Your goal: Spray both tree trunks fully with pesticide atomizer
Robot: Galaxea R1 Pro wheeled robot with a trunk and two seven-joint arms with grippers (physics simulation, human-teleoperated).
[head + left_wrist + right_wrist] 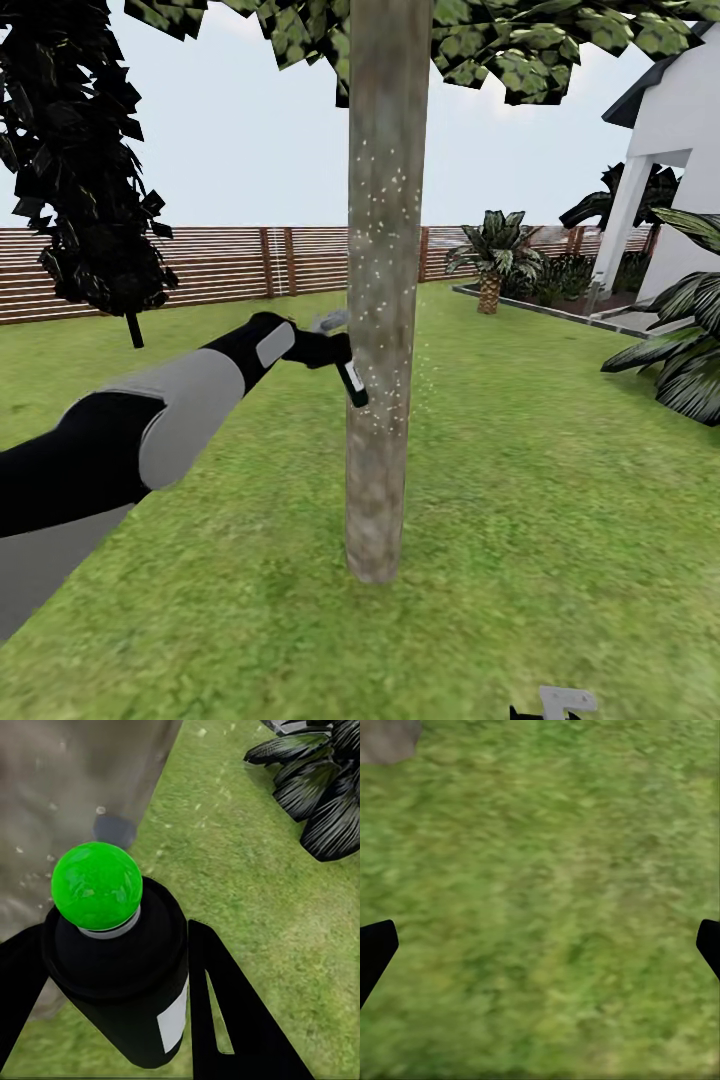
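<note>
A pale mottled tree trunk (385, 300) rises straight ahead from the lawn, its green crown (480, 40) overhead. Pale spray specks dot the bark and the air beside it. My left gripper (335, 352) reaches in from the left and is shut on the pesticide atomizer (352, 382), held right against the trunk. In the left wrist view the dark atomizer (120, 967), with a green ball on top and a white label, sits between my black fingers (225, 1020), next to the trunk (67, 787). My right gripper (540, 945) is open over grass, low at the head view's edge (555, 705).
A dark conifer (90, 180) stands at the left. The brown slat fence (200, 265) runs across the back. A palm-like plant (495, 255) and a white house (670, 150) are at the right, with striped leaves (680, 360) near. A grey patch (386, 739) shows against the trunk.
</note>
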